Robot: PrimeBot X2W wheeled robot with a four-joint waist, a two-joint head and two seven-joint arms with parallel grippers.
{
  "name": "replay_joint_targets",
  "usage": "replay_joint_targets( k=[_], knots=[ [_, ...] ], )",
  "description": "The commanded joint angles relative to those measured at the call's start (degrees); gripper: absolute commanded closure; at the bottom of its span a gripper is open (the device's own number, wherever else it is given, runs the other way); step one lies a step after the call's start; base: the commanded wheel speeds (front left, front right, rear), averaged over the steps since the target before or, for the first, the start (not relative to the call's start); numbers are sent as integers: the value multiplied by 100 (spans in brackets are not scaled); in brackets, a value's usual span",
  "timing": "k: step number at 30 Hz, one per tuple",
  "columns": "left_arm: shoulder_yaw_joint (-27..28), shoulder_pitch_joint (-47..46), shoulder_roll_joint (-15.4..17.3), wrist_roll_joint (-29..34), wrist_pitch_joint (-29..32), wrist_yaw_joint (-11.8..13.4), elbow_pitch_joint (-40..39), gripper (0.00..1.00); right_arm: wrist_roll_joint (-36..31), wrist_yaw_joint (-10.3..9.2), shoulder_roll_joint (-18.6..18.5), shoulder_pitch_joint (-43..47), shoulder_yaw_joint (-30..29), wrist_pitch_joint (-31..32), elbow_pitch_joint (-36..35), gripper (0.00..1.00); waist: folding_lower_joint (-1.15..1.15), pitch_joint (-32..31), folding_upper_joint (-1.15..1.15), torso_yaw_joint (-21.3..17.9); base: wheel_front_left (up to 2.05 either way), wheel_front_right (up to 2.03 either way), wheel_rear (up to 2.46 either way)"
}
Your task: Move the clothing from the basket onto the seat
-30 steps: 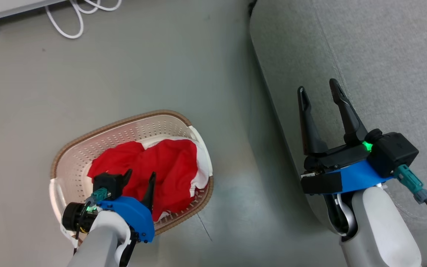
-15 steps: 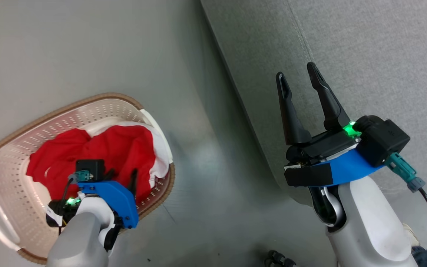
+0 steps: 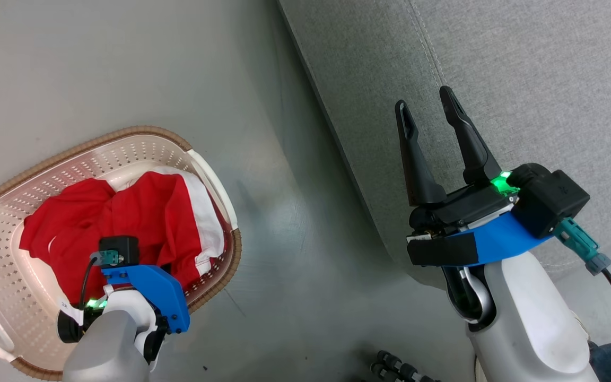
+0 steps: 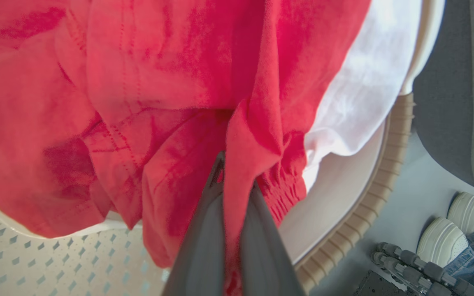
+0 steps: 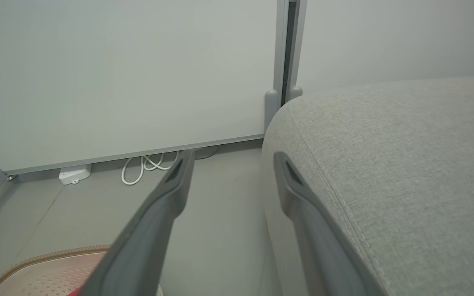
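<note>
Head view: the camera has swung since half a second ago, so the whole scene sits shifted. The left arm's blue wrist mount (image 3: 149,289) hangs over the red clothing (image 3: 125,217) in the basket (image 3: 125,135). Its fingers are tucked out of sight beneath it, where two dark tips poked out before. A white tag (image 3: 64,304) on that wrist's cable carries a mark too small to read. Over to the side, the right pincer (image 3: 425,101) holds the same pose over the seat (image 3: 523,79), fingers spread wide and nothing between them. The grey floor (image 3: 284,223) lies between it and the basket.

Left wrist view: the left pincer (image 4: 233,172) is pressed together on a fold of red cloth, fabric squeezed between the two fingers. The rest of the garment bunches just ahead of it, with a white panel off to its right against the basket's brown rim. Beyond that rim a person's pale shoes (image 4: 455,230) stand on the floor.

Right wrist view: spread fingers again. The seat's rounded edge and seam run under the right-hand finger, and the basket rim peeks in low beside the left-hand one. Far ahead, a white cable (image 5: 146,164) coils at the foot of the wall (image 5: 117,70).
</note>
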Motion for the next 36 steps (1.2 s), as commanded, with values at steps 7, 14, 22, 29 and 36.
replay_joint_targets(
  k=[7,14,22,29,36],
  knots=[
    [-73,-161,0,-45,-115,-37,147,100,-18,-2,-5,-129,16,-27,30,0,0,-92,0,93,0,0,0],
    [-119,-117,-88,-134,-288,-87,229,100,-178,-2,-6,-28,-43,-24,190,0,0,-478,0,285,0,0,0],
    [-587,-69,-189,-208,-530,-230,35,100,-589,-2,-7,342,-142,-16,613,0,0,-1546,0,872,0,0,0],
    [-1599,206,-192,-750,-369,-276,-790,100,-873,-2,-8,747,-229,6,966,0,0,-2478,0,1355,0,0,0],
    [-2679,179,-189,-1404,-261,-277,-1566,100,-1067,-2,-9,1197,-355,229,971,0,0,-3315,0,1763,0,0,0]
  ],
)
